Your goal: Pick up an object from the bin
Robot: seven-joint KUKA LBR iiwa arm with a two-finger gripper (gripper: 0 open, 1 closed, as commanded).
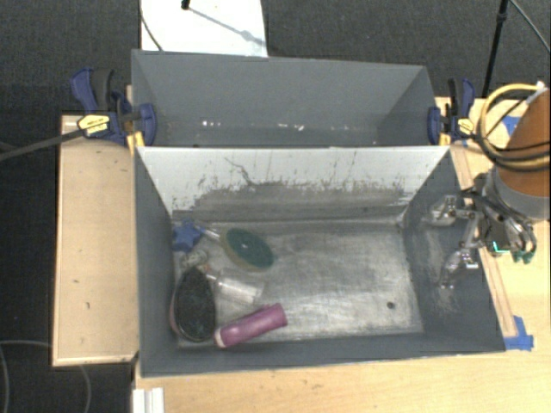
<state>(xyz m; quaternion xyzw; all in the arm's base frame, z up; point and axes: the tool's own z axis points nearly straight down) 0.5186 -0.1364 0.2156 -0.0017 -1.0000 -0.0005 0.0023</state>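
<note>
Grey bin (284, 179) is holding a heap (207, 304) at its left edge.
Gripper (456, 265) is hanging over the right wall; I cannot tell its grip.

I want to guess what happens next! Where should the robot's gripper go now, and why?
Probably leftward across the bin. The gripper hangs by the bin's right wall, while the things lie heaped at the left end. The purple cylinder is nearest to it, beside a black oval brush and a green disc.
</note>
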